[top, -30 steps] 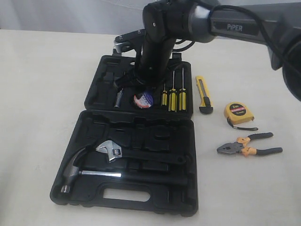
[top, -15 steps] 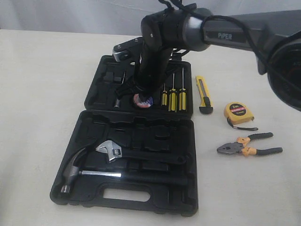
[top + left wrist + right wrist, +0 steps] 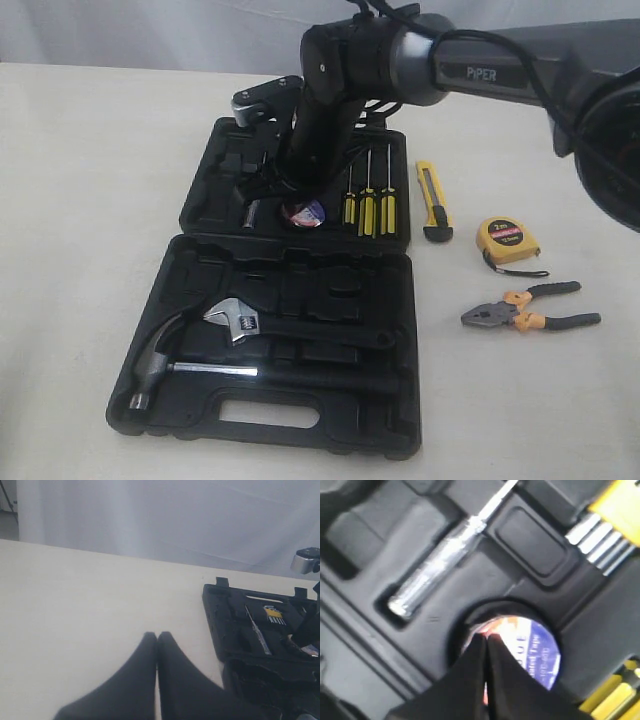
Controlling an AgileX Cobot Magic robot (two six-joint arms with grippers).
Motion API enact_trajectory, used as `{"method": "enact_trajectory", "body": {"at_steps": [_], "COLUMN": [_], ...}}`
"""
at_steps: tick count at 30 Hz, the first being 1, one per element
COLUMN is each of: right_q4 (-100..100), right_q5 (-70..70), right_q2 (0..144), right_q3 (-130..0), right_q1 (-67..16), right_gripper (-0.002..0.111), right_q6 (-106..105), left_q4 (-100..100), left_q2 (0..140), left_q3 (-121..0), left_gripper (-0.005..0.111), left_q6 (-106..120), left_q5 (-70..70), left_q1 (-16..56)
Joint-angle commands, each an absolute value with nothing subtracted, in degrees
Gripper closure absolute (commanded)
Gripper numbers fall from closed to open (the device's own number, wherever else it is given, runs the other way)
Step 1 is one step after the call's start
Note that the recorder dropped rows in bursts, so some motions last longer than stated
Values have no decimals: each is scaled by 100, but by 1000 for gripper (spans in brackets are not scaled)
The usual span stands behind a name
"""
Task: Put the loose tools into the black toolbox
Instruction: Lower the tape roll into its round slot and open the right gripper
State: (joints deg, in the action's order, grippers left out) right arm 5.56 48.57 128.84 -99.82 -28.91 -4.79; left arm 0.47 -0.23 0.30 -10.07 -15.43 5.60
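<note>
Right gripper [image 3: 486, 639] jaws, parted a second ago, now pressed together, empty, tips just over tape roll [image 3: 532, 647] seated in round recess of black toolbox [image 3: 197, 215]. Seen only in right wrist view; in exterior view arm hides fingertips. Left gripper [image 3: 157, 636] clenched, empty, over table [image 3: 75, 605]. Utility knife [image 3: 433, 203], tape measure [image 3: 505, 236], pliers [image 3: 530, 310] lie outside, right of box.
</note>
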Motion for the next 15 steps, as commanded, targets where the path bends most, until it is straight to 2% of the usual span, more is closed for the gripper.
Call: {"method": "enact_trajectory", "body": {"at_steps": [1, 15], "right_q4": [717, 679], "right_q5": [4938, 4865], "right_q2": [12875, 12847], "right_q3": [-9985, -9985], "right_q1": [-2885, -2875], "right_gripper": [109, 109], "right_q6": [-601, -614], "left_q4": [0, 0], "left_q2": [0, 0], "left_q3": [0, 0], "left_gripper": [107, 107], "left_q6": [-1005, -1005], "left_q5": [-1561, -1561], "left_q1": [593, 593]}}
